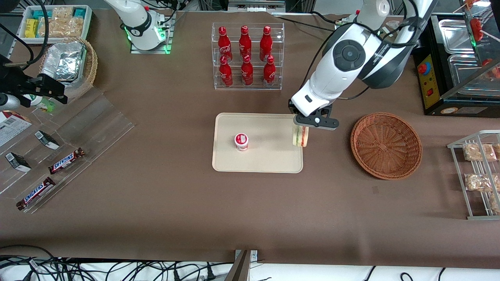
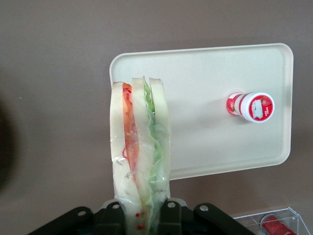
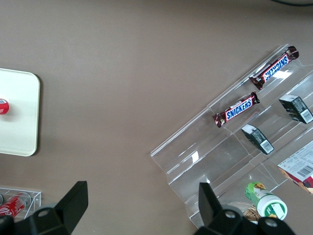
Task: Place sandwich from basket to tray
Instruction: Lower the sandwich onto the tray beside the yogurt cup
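Observation:
My gripper is shut on the sandwich, a clear-wrapped white-bread wedge with red and green filling that hangs point-down from the fingers. It hovers over the rim of the cream tray at the edge nearest the basket. The reddish-brown wicker basket sits beside the tray toward the working arm's end and holds nothing.
A small red-and-white cup stands on the tray. A clear rack of red cola bottles stands farther from the front camera than the tray. A wire rack of bagged snacks and a black machine lie toward the working arm's end.

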